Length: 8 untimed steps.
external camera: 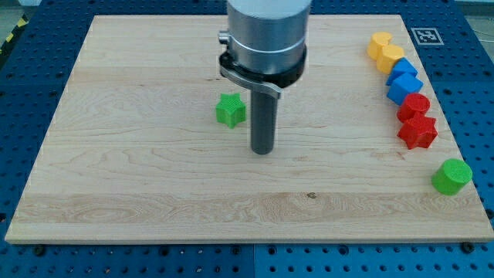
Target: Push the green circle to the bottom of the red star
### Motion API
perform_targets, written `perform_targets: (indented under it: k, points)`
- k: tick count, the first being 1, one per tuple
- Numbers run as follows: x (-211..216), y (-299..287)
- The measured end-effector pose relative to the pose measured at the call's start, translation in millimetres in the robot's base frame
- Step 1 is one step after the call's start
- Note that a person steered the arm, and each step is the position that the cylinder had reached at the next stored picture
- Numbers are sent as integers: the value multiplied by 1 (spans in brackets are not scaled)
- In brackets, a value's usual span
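Tip (262,151) mid-table (139,193), just right of and below green star (230,110); bare rod, holding nothing. Green circle (451,177) near right edge, below red star (417,132), apart.

one view; high front, angled down; moderately near; whole wooden board (154,193) framed

No words, numbers or brand names can be read anywhere. The only sign is a small white square tag (426,35) with a black block pattern, a printed marker of the kind a camera reads, lying on the blue perforated surface (471,46) just off the wooden board's (154,185) corner at the view's top right. Its pattern is too small to make out in detail. At the view's top left edge runs a strip of yellow and black hazard stripes (14,32), without lettering.
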State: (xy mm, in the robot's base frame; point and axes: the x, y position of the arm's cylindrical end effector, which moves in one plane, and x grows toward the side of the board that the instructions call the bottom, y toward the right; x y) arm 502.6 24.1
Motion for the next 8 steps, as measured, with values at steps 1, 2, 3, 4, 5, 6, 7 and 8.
perform_targets:
  k: [1,2,3,4,5,6,7,8]
  points:
    - [24,23]
    - [35,26]
    - [35,26]
    - [59,36]
    - [86,51]
    - [104,79]
    - [116,111]
    - [115,135]
